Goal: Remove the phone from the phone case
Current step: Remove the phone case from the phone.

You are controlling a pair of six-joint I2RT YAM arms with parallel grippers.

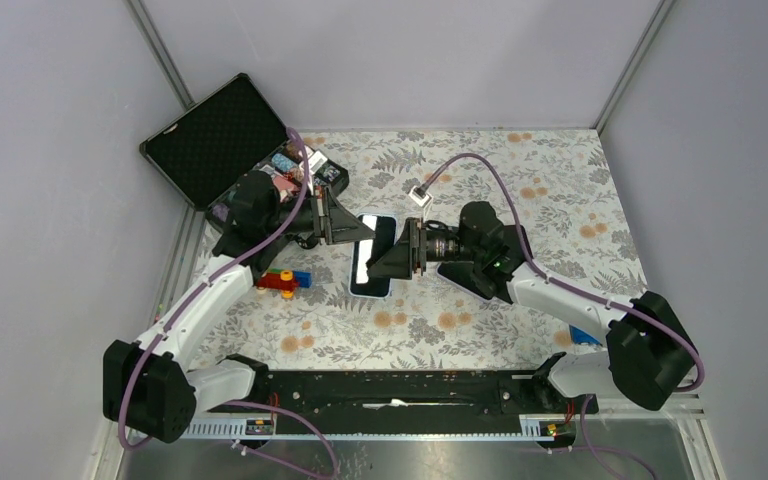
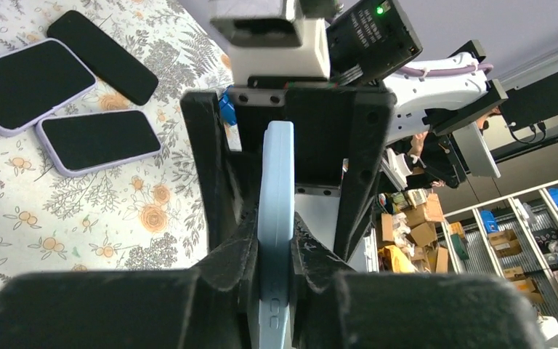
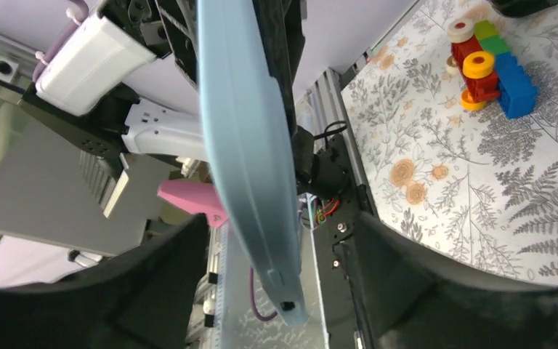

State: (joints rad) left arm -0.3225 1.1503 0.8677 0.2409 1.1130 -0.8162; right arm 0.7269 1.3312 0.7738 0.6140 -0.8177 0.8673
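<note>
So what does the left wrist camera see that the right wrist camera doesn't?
Only the left wrist view shows three phones lying flat. Only the right wrist view shows the coloured toy blocks. Both show the light blue phone case edge-on, clamped by the left gripper, above the flowered table.

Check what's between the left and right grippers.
The phone in its light blue phone case, seen in the top view. Left gripper clamps it; right gripper straddles it open, per wrist views.
</note>
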